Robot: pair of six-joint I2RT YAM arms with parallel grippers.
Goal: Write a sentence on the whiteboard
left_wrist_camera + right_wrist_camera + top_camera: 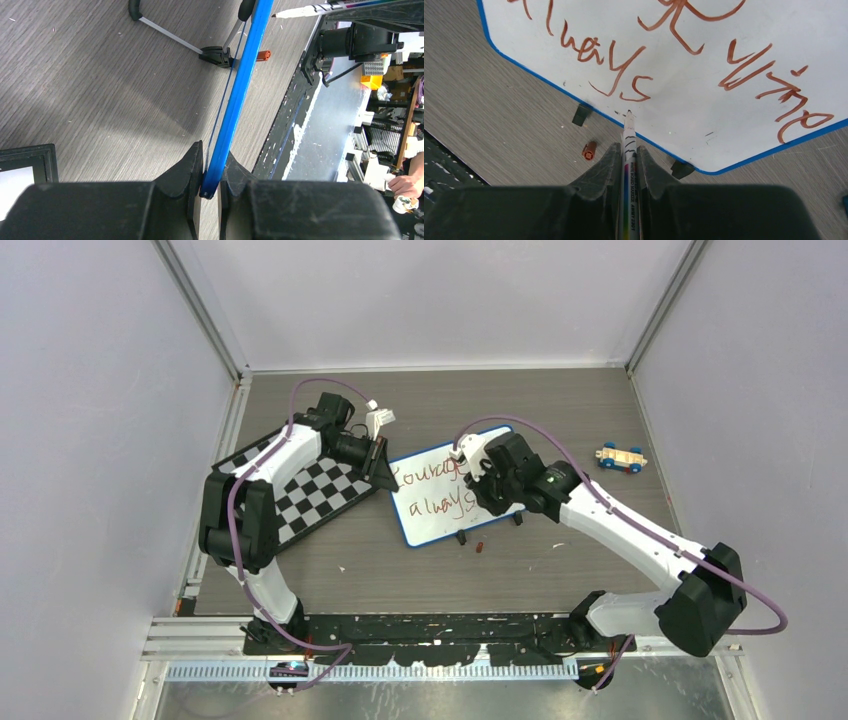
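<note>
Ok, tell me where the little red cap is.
In the top view the little red cap lies on the table near its middle, just off the whiteboard's near edge, beside a black clip foot.

The left arm (290, 453) and the right arm (625, 532), both bolted to the black mounting rail (430, 628), wear glossy white shells between bulky black joint housings. A purple cable (510, 421) loops along each arm, away from the rail. The left gripper (211, 167) and right gripper (628, 150) have thick, matte-black, wedge-shaped fingers.
</note>
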